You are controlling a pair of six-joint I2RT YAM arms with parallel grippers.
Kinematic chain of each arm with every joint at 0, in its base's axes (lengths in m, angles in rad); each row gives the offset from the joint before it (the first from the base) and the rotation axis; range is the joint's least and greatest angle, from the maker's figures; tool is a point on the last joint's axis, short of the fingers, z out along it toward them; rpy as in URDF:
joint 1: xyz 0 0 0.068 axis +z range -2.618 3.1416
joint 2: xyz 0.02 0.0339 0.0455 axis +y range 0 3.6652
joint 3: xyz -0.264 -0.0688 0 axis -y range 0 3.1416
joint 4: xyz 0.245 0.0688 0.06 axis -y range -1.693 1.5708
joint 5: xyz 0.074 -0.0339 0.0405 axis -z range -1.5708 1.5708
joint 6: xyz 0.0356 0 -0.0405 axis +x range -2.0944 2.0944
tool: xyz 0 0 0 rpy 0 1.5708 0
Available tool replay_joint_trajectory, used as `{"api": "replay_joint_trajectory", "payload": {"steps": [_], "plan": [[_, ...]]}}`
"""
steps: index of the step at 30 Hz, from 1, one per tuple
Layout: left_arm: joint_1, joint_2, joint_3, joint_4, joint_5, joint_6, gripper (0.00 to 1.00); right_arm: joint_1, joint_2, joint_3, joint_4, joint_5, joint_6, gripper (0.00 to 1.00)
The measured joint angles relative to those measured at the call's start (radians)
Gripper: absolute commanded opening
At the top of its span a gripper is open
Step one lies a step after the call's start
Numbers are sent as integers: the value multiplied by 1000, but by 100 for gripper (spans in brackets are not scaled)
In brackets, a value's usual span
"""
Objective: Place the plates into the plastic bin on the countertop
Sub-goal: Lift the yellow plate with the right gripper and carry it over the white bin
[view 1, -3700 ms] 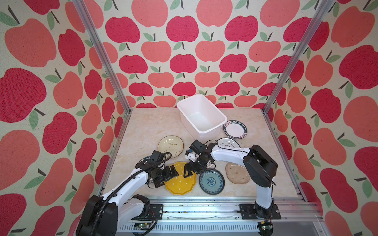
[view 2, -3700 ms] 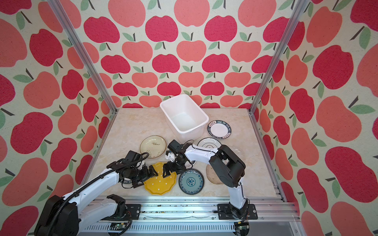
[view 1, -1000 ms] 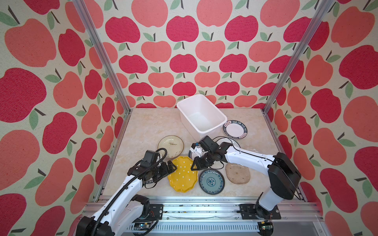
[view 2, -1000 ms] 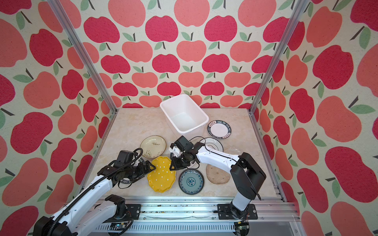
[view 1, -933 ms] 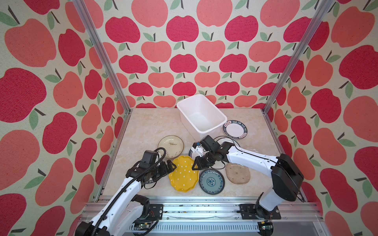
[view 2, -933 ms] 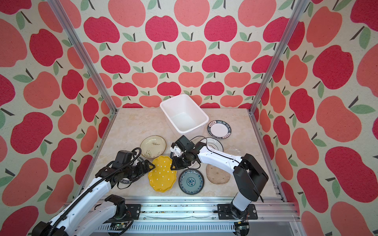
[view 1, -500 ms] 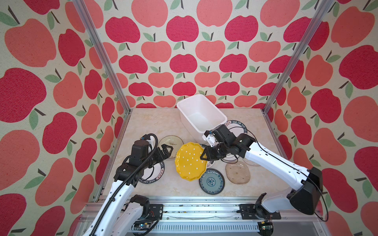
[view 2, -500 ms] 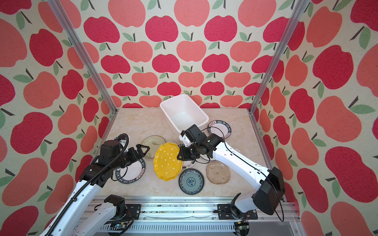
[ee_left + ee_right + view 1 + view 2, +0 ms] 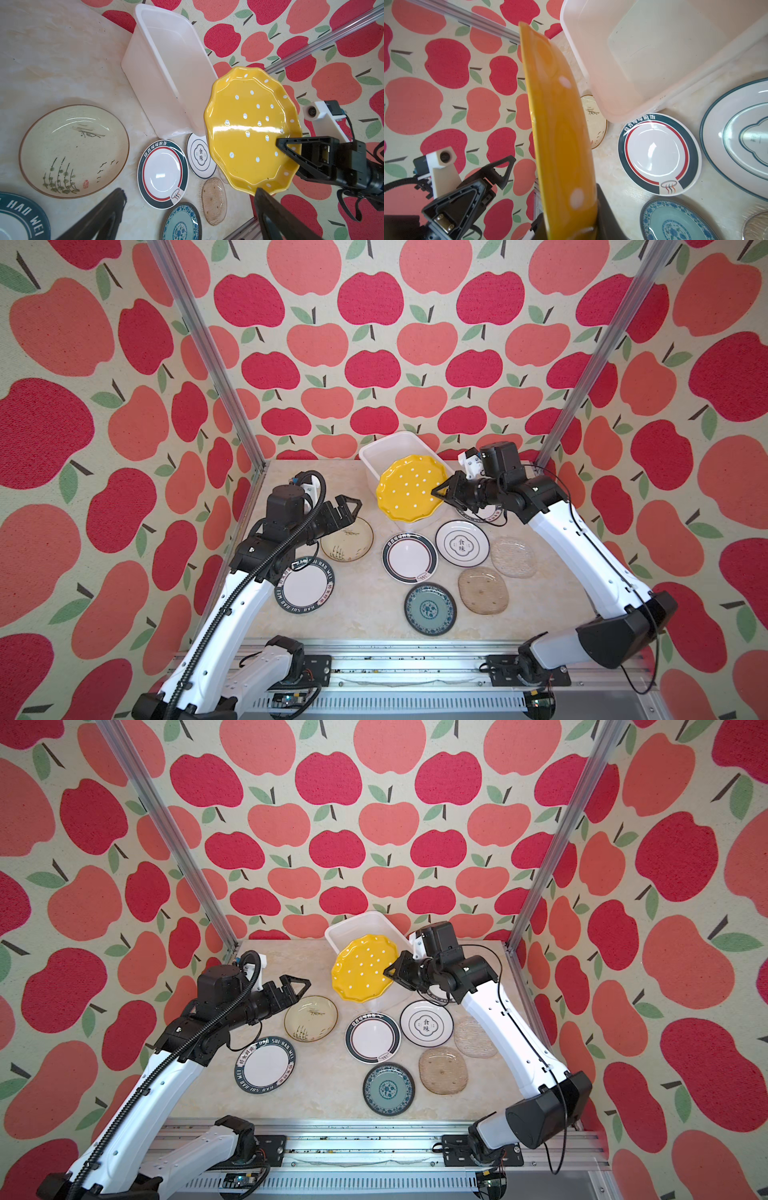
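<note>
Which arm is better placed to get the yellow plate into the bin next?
Right. The right gripper clamps the yellow plate by its rim, raised and tilted close to the plastic bin. The left gripper is open and empty, near the cream plate.

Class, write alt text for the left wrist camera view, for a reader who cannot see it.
The right tool grips the rim of a yellow scalloped plate, holding it tilted in the air next to the empty white plastic bin. On the beige countertop below lie a cream plate, a white dark-rimmed plate and others, with the open left tool in the foreground.
</note>
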Motion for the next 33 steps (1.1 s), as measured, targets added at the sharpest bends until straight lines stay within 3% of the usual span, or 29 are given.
{"api": "replay_joint_trajectory", "payload": {"steps": [8,19,28,33], "plan": [[0,203,118,-13,-5,22,99,-47,249,111,146,38,194,0],[2,399,126,82,-4,13,99,-42,535,360,209,209,383,0],[24,455,119,180,8,6,99,9,745,608,189,357,457,0],[48,455,104,213,21,-9,99,64,777,642,158,424,475,0]]}}
